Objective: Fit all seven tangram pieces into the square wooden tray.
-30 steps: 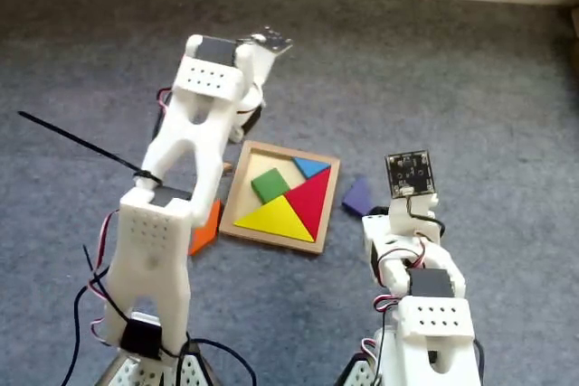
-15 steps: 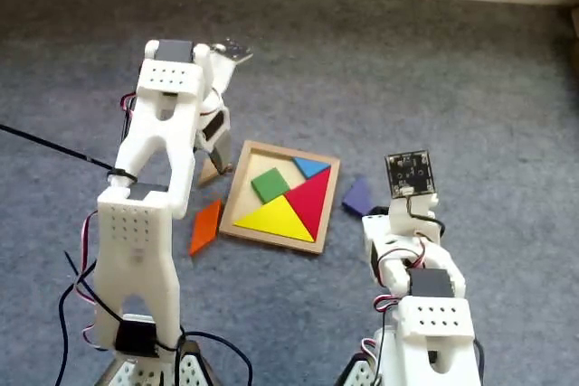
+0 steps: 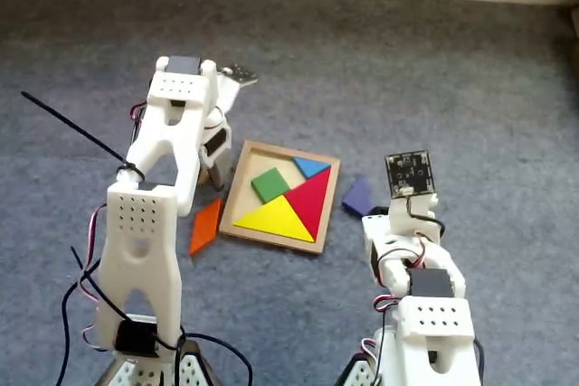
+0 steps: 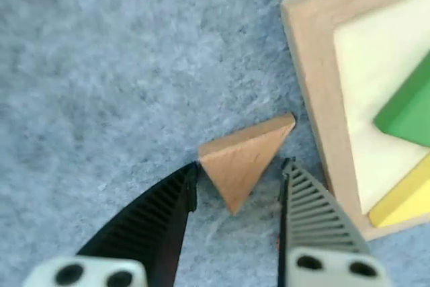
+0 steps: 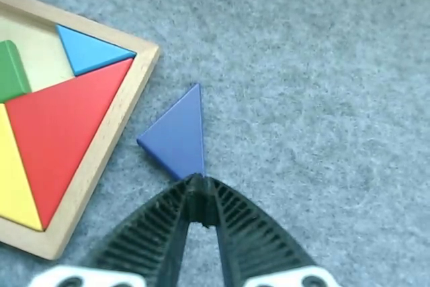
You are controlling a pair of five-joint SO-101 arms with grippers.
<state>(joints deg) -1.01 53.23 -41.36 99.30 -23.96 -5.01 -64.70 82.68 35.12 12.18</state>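
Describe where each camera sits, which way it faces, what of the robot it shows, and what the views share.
High view: fixed above, looking down on the grey carpet; the left arm, right arm and tray show.
Left wrist view: on the left arm, looking down at a tan triangle between the fingers of the open left hand.
Right wrist view: on the right arm, looking down at a purple triangle just beyond the shut right hand.
Shared: the tray appears in all three.

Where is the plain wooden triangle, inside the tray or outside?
Outside: the plain wooden triangle lies on grey carpet beside the square wooden tray.
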